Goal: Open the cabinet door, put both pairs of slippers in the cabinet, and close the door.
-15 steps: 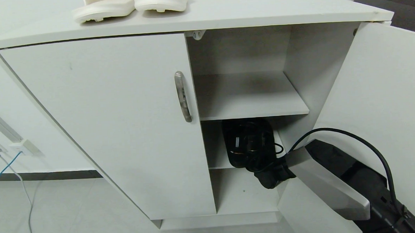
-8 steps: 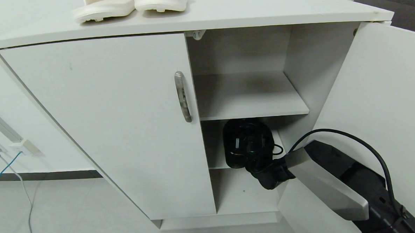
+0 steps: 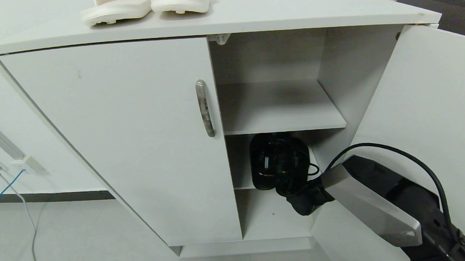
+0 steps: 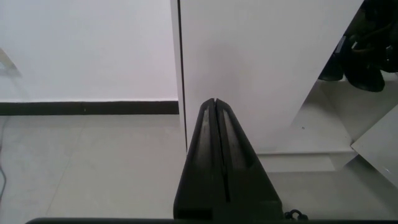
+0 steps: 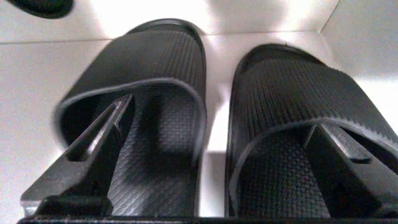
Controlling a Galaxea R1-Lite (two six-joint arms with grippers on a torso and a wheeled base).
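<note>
Right gripper is spread wide, a finger in each ribbed black rubber slipper inside the white cabinet; left gripper is pinched together, empty.

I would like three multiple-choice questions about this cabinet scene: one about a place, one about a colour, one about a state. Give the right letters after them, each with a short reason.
1. Where do the black slippers lie?
A. on the floor
B. on the lower shelf
C. on the upper shelf

2. What colour is the pair of slippers on the cabinet top?
A. cream
B. red
C. blue

3. Which cabinet door stands open?
A. the left
B. the right
C. both

Answers:
1 B: they rest on the board under the upper one.
2 A: the pair on top is pale cream.
3 B: the right door is swung out, while the left door sits flush.
</note>
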